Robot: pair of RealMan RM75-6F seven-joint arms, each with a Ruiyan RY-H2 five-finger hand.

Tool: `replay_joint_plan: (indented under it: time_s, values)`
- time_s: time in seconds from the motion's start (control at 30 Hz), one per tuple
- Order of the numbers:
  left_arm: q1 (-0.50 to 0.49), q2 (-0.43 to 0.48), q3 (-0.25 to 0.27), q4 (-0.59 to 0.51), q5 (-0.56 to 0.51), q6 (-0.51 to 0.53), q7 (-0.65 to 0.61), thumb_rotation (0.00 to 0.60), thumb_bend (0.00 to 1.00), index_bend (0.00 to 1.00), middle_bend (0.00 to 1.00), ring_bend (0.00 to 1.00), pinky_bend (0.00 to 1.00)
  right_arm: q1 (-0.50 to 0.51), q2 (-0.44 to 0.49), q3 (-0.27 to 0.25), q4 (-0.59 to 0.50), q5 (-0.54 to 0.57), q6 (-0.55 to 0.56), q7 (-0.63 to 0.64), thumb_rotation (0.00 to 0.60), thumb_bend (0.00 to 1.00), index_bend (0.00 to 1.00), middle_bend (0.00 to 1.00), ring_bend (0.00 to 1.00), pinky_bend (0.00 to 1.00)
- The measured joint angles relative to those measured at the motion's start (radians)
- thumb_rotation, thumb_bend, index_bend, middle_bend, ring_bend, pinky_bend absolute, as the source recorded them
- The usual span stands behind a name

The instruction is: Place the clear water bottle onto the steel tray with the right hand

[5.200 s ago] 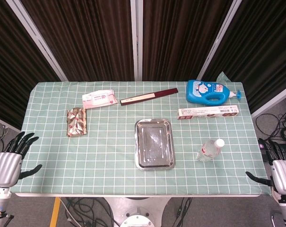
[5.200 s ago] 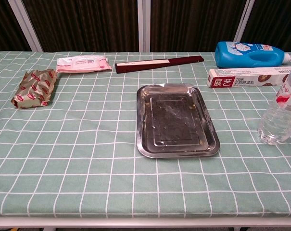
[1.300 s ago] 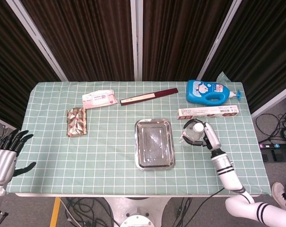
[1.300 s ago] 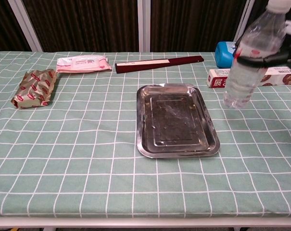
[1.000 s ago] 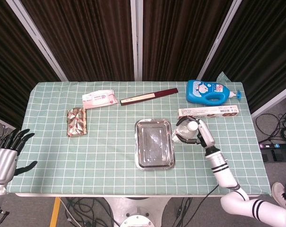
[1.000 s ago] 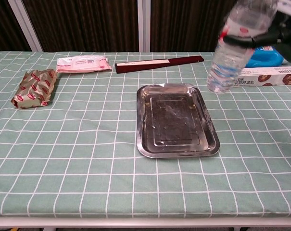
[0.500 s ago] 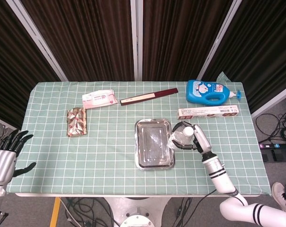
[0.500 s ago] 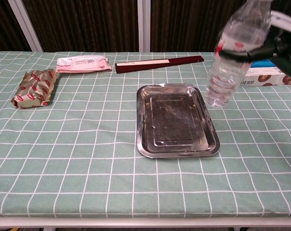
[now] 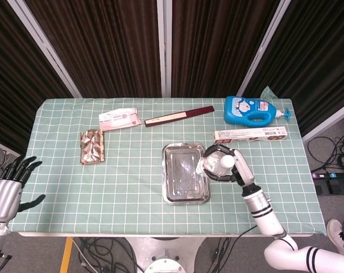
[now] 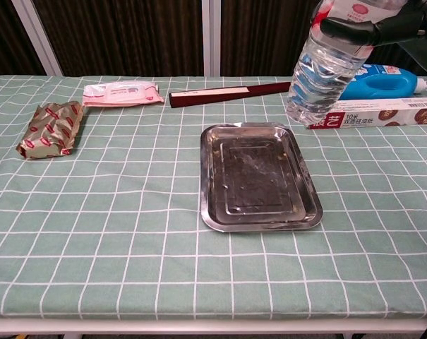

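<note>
My right hand (image 9: 224, 164) grips the clear water bottle (image 9: 213, 165) around its upper part and holds it in the air, tilted. In the chest view the bottle (image 10: 325, 65) hangs high at the upper right, with dark fingers (image 10: 351, 28) wrapped near its red label. It hovers over the right edge of the steel tray (image 9: 186, 195), which lies flat and bare in the middle of the table (image 10: 231, 220). My left hand (image 9: 5, 195) is off the table's left front corner, fingers spread, holding nothing.
A blue detergent bottle (image 9: 249, 110) and a long flat box (image 9: 250, 136) lie behind the right hand. A dark slim box (image 9: 179, 116), a wipes pack (image 9: 120, 119) and a foil snack pack (image 9: 92, 146) lie at the back and left on the green checked cloth (image 9: 103, 187).
The right hand picked the bottle up from the right side of the table and carried it leftward, up to the tray's right edge. The left hand stayed put.
</note>
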Motion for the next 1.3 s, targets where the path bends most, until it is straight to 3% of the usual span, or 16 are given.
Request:
replay_joint_plan:
  time_s: [0.33, 0.6, 0.7, 1.1, 1.3]
  values:
    - [0.004, 0.005, 0.000, 0.004, -0.002, 0.005, -0.006, 0.600, 0.13, 0.24, 0.23, 0.10, 0.19, -0.012, -0.088, -0.041, 0.262, 0.091, -0.117, 0.021, 0.600, 0.34, 0.62, 0.54, 0.39, 0.50]
    - [0.000, 0.004, -0.002, 0.001, -0.002, 0.001, -0.009, 0.600, 0.13, 0.24, 0.23, 0.10, 0.19, -0.035, -0.009, -0.013, 0.145, 0.052, -0.026, 0.038, 0.600, 0.33, 0.62, 0.54, 0.39, 0.50]
    - [0.006, 0.009, -0.003, -0.001, -0.005, 0.011, -0.013, 0.600, 0.13, 0.24, 0.23, 0.10, 0.19, -0.033, -0.005, -0.008, 0.139, 0.064, -0.038, 0.039, 0.600, 0.34, 0.62, 0.54, 0.39, 0.50]
    - [0.034, 0.030, 0.001, -0.014, -0.010, 0.042, -0.019, 0.600, 0.13, 0.24, 0.23, 0.10, 0.19, 0.160, -0.284, 0.062, 0.229, 0.139, -0.210, -0.114, 0.600, 0.33, 0.62, 0.54, 0.39, 0.50]
    - [0.022, 0.015, 0.004, -0.002, -0.005, 0.017, -0.026, 0.600, 0.13, 0.24, 0.23, 0.10, 0.19, 0.093, -0.153, 0.062, 0.177, 0.124, -0.146, -0.100, 0.600, 0.33, 0.62, 0.54, 0.39, 0.50]
